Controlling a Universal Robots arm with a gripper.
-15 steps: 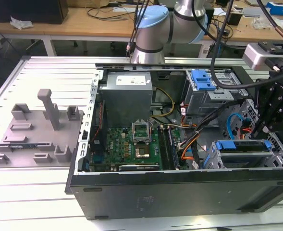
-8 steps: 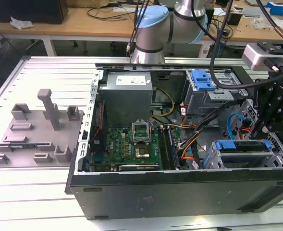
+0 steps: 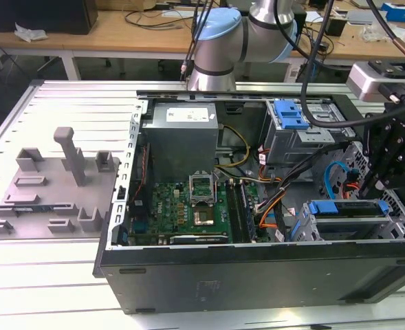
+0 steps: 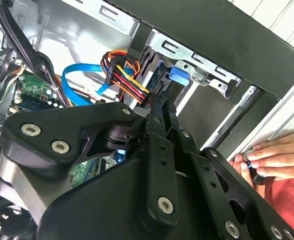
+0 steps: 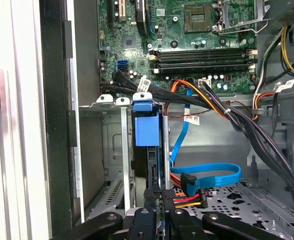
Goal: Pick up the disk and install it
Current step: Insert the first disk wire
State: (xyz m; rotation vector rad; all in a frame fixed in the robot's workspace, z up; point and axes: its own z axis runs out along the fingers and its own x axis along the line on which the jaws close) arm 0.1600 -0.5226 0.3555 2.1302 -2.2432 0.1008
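1 disk [image 5: 147, 127] upright in drive cage [image 5: 113, 150], fingers [image 5: 152, 200] pinching its near edge

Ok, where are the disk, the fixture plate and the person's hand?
disk [image 5: 147, 129]: first wrist view, its blue rail end.
grey fixture plate [image 3: 58, 194]: exterior view, flat base.
person's hand [image 4: 279, 155]: second wrist view, fingers.

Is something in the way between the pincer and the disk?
Nothing visible. The pincer is right at the disk in its metal cage; the orange and red cables run just beside.
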